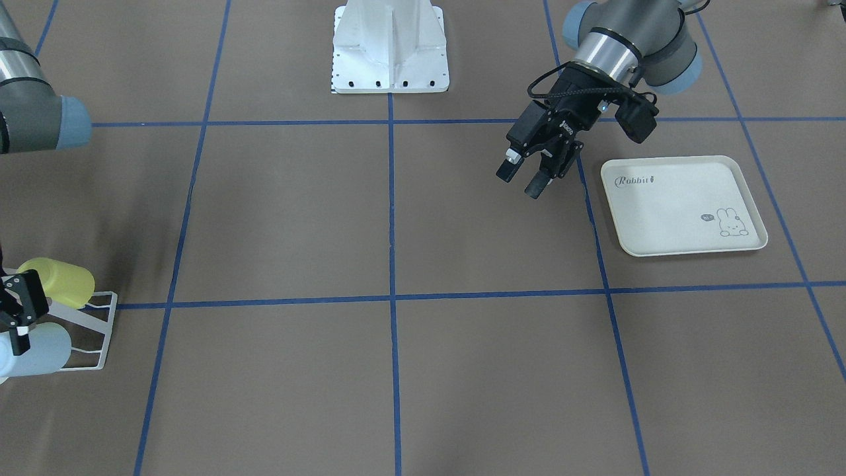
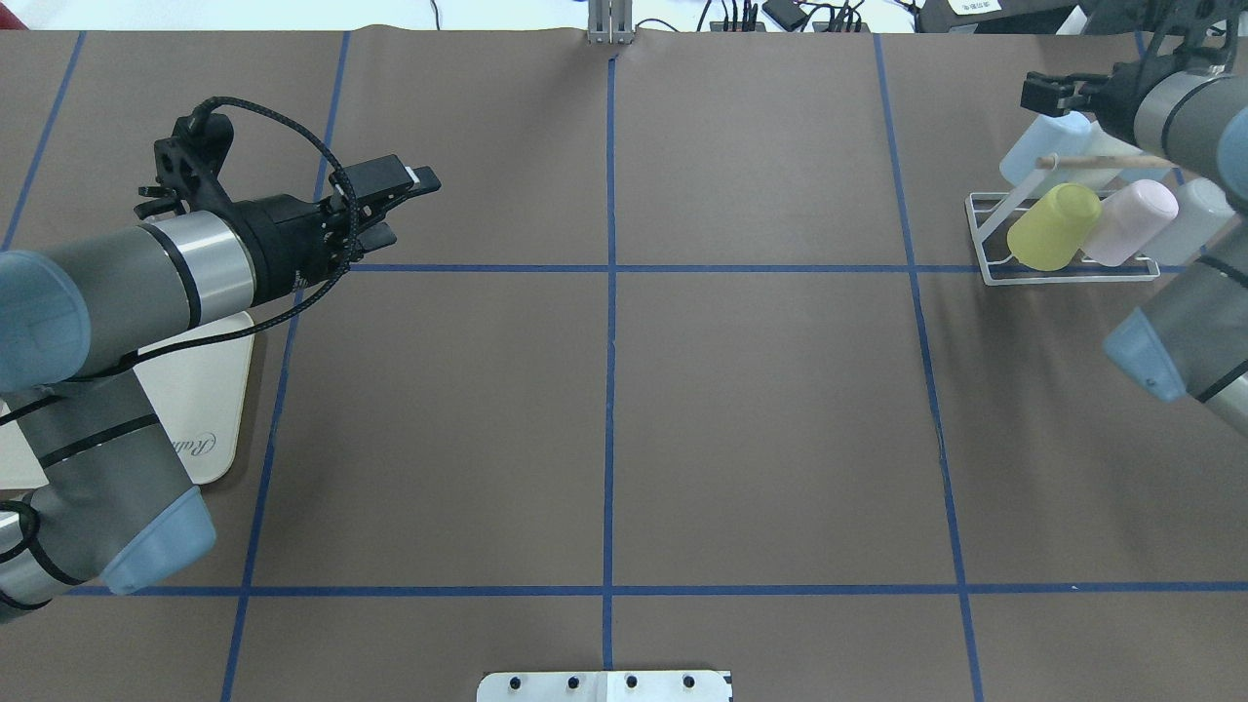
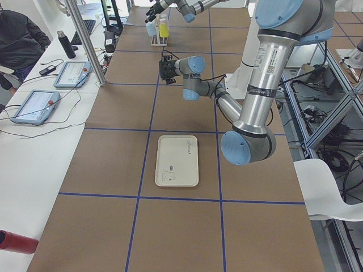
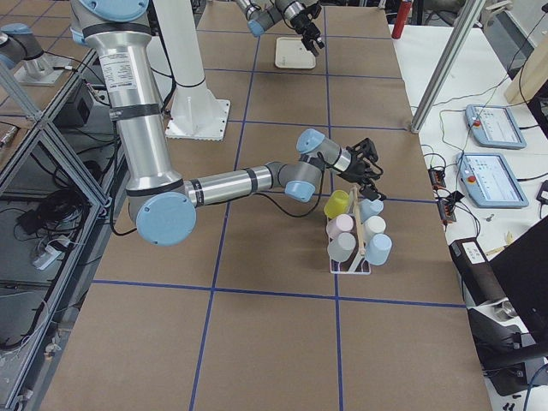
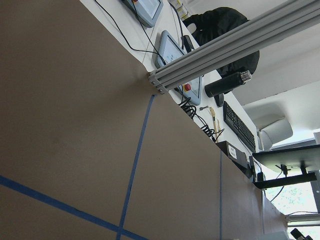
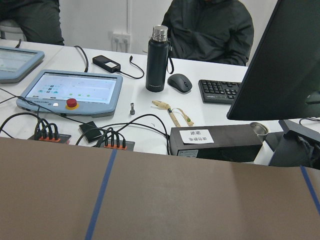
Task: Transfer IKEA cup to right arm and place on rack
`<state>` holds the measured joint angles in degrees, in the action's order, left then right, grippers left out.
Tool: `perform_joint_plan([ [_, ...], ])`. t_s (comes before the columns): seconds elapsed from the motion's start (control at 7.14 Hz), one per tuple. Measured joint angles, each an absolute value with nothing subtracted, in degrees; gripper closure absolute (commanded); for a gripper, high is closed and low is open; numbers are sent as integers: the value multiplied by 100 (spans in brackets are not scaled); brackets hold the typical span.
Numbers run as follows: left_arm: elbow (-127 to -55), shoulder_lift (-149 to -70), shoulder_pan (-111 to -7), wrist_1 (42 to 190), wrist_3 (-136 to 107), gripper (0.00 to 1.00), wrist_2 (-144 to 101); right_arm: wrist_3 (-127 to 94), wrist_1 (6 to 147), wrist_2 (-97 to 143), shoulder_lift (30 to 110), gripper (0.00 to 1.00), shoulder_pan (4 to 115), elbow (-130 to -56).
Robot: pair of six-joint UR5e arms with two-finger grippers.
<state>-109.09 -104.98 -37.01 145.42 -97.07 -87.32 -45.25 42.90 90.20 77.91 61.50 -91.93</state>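
The white wire rack point(image 2: 978, 202) stands at the table's far right and holds several cups lying on its prongs. A light-blue IKEA cup point(image 2: 1048, 141) rests at the rack's far end, under the wooden dowel point(image 2: 1102, 161). My right gripper point(image 2: 1038, 95) hovers just beyond that cup, looks open and holds nothing. In the front-facing view it sits at the left edge, right gripper point(image 1: 10, 324), partly cut off, above the light-blue cup point(image 1: 36, 350). My left gripper point(image 2: 409, 207) hangs open and empty over the far left of the table, also seen as left gripper point(image 1: 520, 182).
Yellow point(image 2: 1053, 226), pink point(image 2: 1131, 219) and grey point(image 2: 1194, 214) cups fill the rack's near row. A cream rabbit-print tray point(image 1: 684, 205) lies under the left arm. The white robot base point(image 1: 390, 46) stands at the table's near edge. Tablets, cables and seated people lie beyond the far edge.
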Motion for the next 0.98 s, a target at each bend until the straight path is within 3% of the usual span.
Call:
perform_joint_plan([
  [0.56,-11405,-9785,-4917,13561,-7000,0,-10195,-3362,6995,11862,7600,0,7862,-10259],
  [0.98,-11254,-8944,-6352,13303,-3968,0,-11861,-2175,8651,12919,7617,0,8467,-10527],
])
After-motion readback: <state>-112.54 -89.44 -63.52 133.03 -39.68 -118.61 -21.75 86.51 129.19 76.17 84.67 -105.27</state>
